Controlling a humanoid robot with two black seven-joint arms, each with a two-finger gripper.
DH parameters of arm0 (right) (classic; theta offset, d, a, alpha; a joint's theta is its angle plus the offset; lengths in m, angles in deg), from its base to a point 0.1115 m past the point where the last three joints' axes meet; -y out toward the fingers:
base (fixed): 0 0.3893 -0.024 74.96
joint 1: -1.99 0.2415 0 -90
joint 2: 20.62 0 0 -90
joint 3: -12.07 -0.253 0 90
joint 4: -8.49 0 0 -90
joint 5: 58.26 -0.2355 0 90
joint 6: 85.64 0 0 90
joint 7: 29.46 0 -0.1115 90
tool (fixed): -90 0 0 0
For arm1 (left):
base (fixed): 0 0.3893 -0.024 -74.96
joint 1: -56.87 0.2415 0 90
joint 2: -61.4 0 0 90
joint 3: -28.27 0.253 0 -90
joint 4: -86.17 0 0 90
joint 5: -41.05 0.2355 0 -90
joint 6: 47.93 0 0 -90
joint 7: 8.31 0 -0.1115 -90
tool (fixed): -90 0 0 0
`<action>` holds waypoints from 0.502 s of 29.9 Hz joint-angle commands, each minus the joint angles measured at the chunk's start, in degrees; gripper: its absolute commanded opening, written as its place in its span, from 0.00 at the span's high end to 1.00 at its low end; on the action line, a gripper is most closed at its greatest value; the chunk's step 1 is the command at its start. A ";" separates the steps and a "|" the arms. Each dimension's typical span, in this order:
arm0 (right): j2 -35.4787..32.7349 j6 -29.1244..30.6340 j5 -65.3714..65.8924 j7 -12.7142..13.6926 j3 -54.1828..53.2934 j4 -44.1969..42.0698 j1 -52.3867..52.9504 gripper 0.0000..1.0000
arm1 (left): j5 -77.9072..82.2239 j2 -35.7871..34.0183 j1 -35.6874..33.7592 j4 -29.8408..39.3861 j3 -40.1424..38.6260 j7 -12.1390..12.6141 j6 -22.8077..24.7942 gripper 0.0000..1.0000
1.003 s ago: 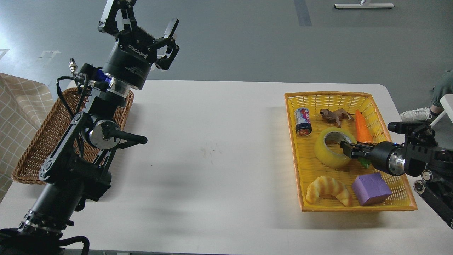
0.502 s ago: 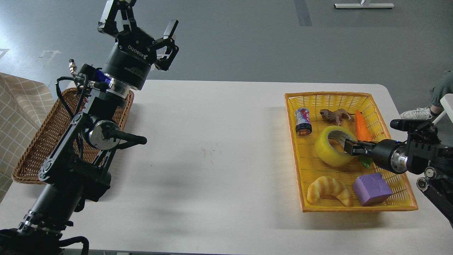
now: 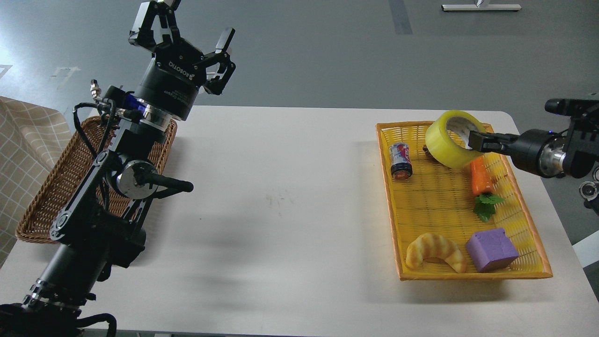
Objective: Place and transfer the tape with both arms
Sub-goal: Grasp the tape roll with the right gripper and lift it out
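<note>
The right claw (image 3: 473, 139) pinches only the tape (image 3: 455, 139) wall above the yellow basket (image 3: 529, 220); it could slip; left claw (image 3: 187, 35) gapes empty

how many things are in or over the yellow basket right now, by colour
yellow: 2, the tape held up by the right gripper, and the croissant
orange: 1, the carrot
purple: 1, the block
blue-red: 1, the can
brown: 1, the animal figure, mostly hidden
total: 6

black arms (image 3: 93, 206), silver joints, ROBOTIQ lettering
</note>
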 commanded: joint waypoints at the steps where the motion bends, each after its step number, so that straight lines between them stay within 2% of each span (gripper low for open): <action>1: 0.93 -0.01 0.04 0.12 1.28 0.40 5.35 0.76 | 0.00 -0.05 -0.09 0.00 0.03 0.01 0.05 0.02; 5: 3.39 -0.01 0.13 0.03 7.77 0.40 12.30 0.76 | 0.00 -0.23 -0.09 0.00 0.03 0.01 0.05 0.02; 9: 9.09 -0.01 0.30 0.03 16.74 -0.13 19.59 0.76 | 0.00 -0.75 -0.09 0.00 -0.05 -0.08 0.05 0.02; 15: 17.88 -0.01 0.74 0.12 23.33 -1.01 22.86 0.76 | 0.00 -2.16 0.00 0.00 -0.14 -1.31 0.05 0.02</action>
